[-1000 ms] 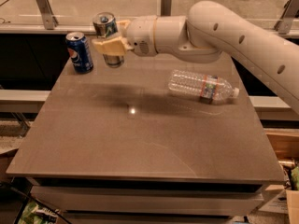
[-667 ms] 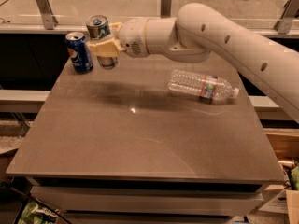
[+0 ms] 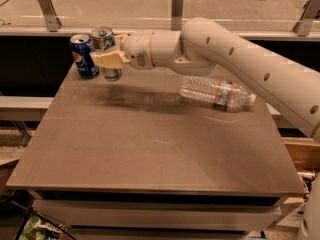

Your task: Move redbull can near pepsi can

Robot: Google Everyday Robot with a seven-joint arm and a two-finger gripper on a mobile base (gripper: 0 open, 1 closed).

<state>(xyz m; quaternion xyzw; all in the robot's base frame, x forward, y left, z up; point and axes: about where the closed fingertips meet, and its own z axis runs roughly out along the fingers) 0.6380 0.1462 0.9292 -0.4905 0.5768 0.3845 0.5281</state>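
While the near half of the counter (image 3: 150, 154) sat bare, all the action was up at the far end. A clear water bottle (image 3: 217, 91) lay on its side, well back from the pincer (image 3: 111, 54) on the arm's side and a bit closer to the camera, nowhere near the task.

Compared with a second earlier, the pincer had slid further out along the back edge and dropped a touch, and the redbull can (image 3: 103, 36) went with it. That gap to the pepsi can (image 3: 84, 59) had pretty much closed, so I'd say the move was basically done and only the set-down and release were left.

The pincer was clamped around the redbull can's middle, one tan finger (image 3: 106, 60) across the front. Silver top and a sliver of base stuck out above and below the pincer. It looked roughly upright, just beside the pepsi can beyond the fingertips. Honestly couldn't tell if its base was resting on the counter or if the two cans touched.
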